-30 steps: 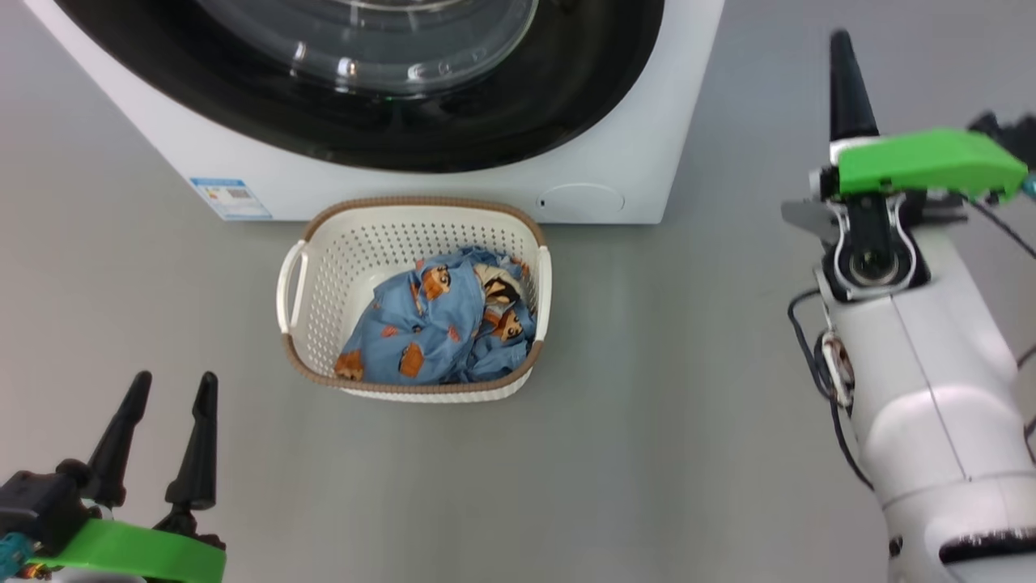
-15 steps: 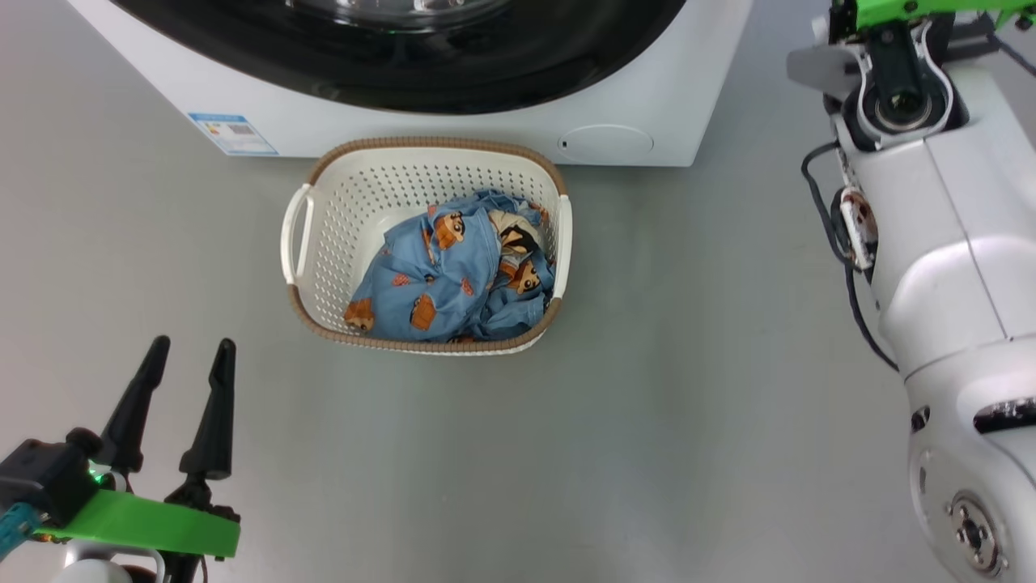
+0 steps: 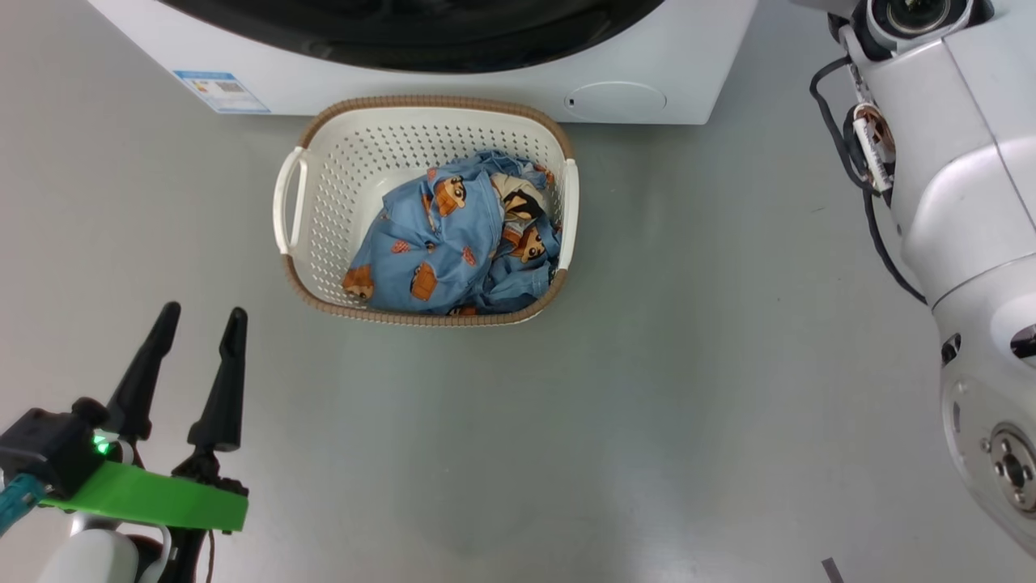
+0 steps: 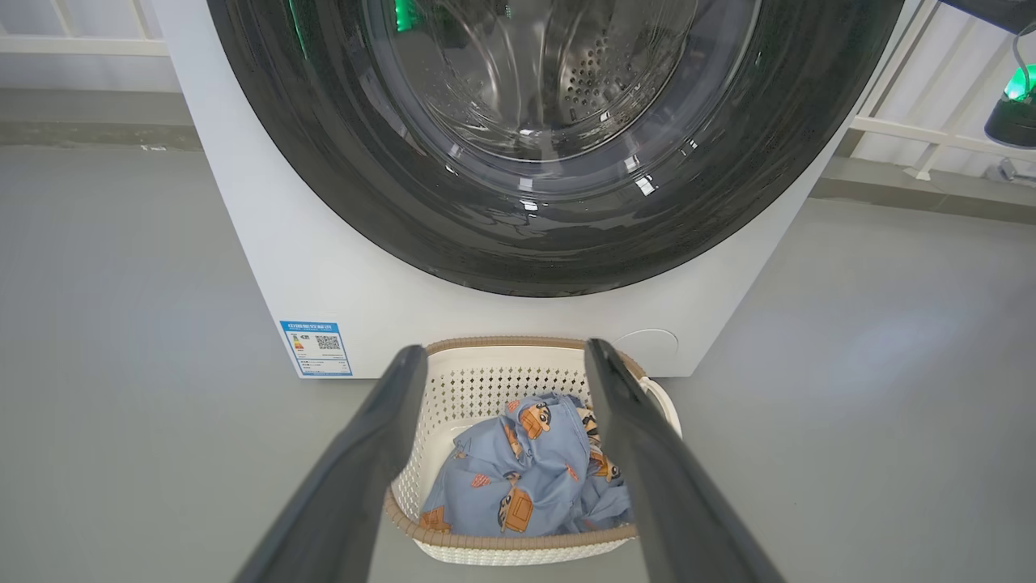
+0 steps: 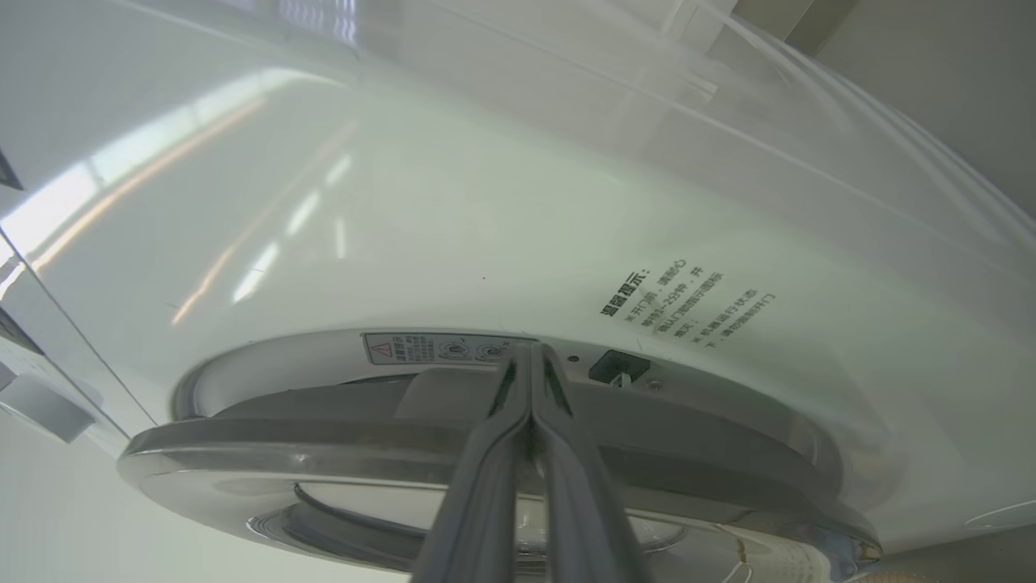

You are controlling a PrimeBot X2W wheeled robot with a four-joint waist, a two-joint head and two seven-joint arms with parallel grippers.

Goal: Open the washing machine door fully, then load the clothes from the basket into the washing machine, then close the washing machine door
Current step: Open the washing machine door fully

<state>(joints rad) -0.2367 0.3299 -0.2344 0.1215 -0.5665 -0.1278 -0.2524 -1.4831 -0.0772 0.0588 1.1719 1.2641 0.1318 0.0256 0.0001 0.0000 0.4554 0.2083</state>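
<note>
Your right gripper (image 5: 530, 354) is pointing, pinched shut and empty, at a red-triangle warning sticker (image 5: 437, 349) by the washing machine door (image 5: 324, 455); your left gripper (image 3: 202, 312) is gaping near the perforated basket (image 3: 324, 202) of clothes (image 3: 437, 243).

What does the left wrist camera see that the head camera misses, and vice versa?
Left wrist view: the clear glass bowl of the washing machine door, the perforated steel drum behind it, and a white railing. Head view: the right arm's pale forearm and the green bracket behind the open left hand. Both: the basket of blue cartoon-print clothes, the blue label, the round flap and the left hand's dark fingers.
</note>
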